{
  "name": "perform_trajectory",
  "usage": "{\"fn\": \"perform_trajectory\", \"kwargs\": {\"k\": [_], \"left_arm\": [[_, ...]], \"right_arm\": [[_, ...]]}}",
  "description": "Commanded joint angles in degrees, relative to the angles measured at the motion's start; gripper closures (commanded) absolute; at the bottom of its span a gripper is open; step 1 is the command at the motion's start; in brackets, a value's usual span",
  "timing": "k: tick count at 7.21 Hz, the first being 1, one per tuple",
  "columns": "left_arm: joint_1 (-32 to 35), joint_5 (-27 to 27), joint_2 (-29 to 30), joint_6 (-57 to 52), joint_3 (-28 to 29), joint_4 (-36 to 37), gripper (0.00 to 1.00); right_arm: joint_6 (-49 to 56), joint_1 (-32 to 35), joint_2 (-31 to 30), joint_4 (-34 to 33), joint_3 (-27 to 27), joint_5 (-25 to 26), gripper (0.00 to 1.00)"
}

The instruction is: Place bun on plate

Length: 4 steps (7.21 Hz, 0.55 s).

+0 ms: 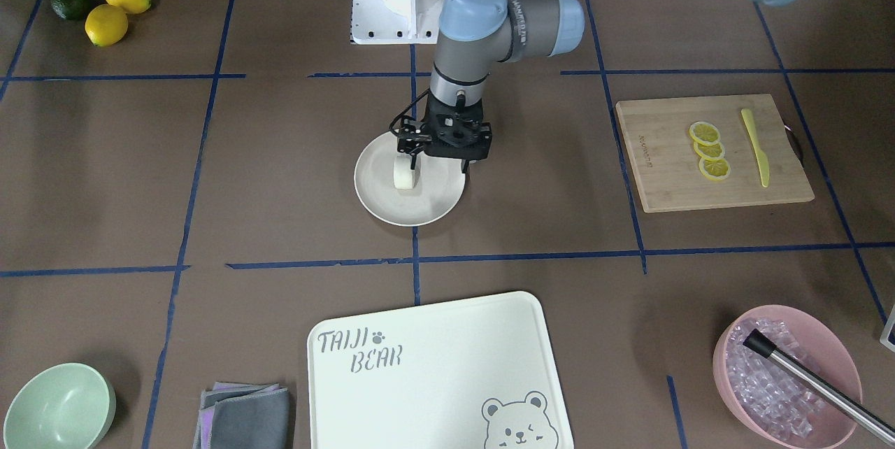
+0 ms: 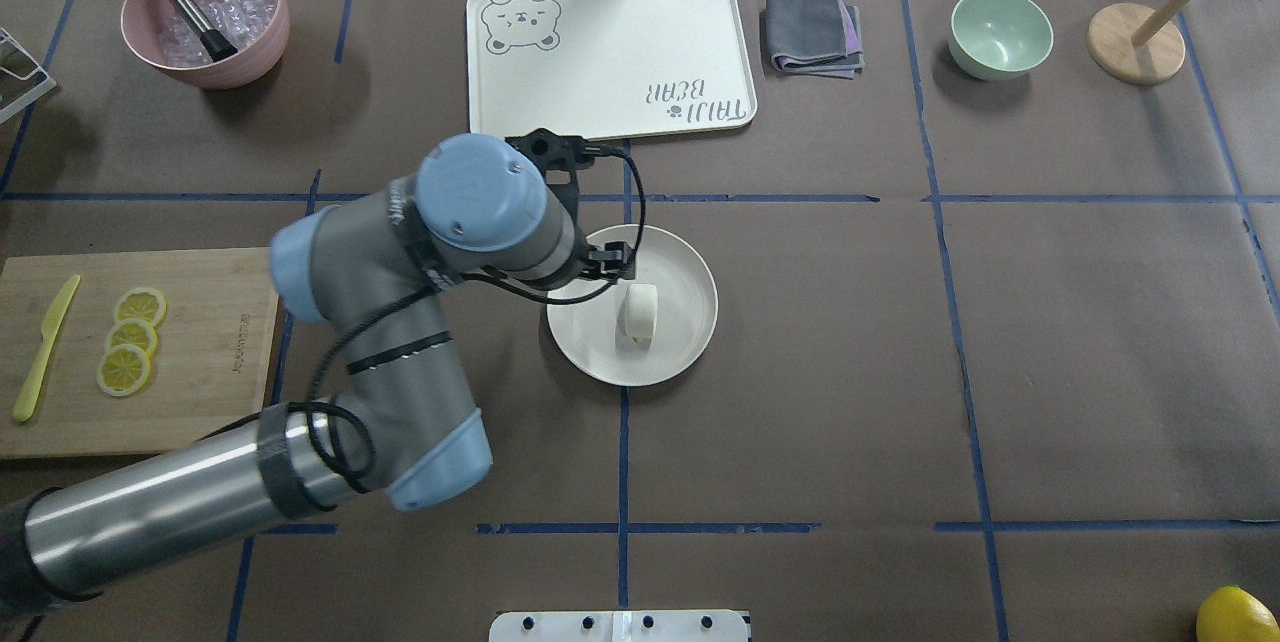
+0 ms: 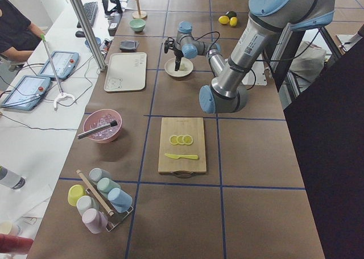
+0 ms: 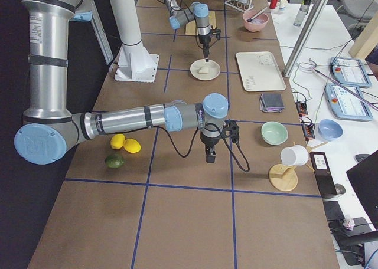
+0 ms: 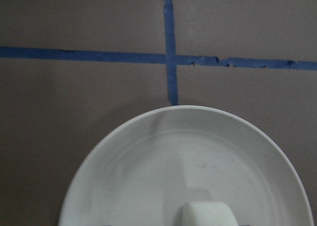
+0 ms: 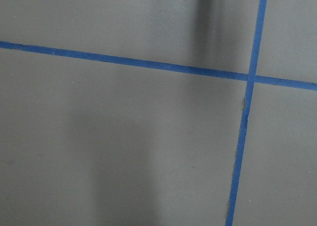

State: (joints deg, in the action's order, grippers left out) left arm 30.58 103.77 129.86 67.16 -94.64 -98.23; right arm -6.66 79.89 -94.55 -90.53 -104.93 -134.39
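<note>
Resting near the middle of the plate [image 2: 680,272], the bun [image 2: 637,314] lies with its long axis running from the robot's side toward your side of the table, turned neither left nor right. You will find it a smooth, cream, loaf-shaped lump with rounded ends. The plate is round, shallow and matte off-white, with a raised rim. It sits flat on the brown paper table cover [image 2: 850,372], over a blue tape line [image 2: 623,452].

The left gripper [image 1: 440,154] hangs vertically just over the bun. The wrist view shows the bun's top at its bottom edge, and the fingers stand wide open and grip nothing. The right gripper [image 4: 210,157] points down over the table cover, well apart from the plate; its finger state cannot be judged.

Beyond the plate on your side lies the rectangular white tray [image 2: 610,52]. On the robot's left sits a bamboo cutting board [image 2: 210,362] bearing three lemon slices [image 2: 130,337] and a yellow-green knife [image 2: 45,347].
</note>
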Motion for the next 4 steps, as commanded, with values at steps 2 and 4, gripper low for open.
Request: {"fn": "perform_trajectory", "kwargs": {"k": [2,4], "left_arm": [[8.9,7.6,-21.5,-19.3,-21.1,6.1,0.08],[20.9,18.4,-35.7,-37.3,-24.6,5.4,0.08]], "right_arm": [[0.5,0.0,0.2,0.0,0.5,0.1,0.00],[0.7,0.0,0.2,0.0,0.8,0.4,0.00]]}}
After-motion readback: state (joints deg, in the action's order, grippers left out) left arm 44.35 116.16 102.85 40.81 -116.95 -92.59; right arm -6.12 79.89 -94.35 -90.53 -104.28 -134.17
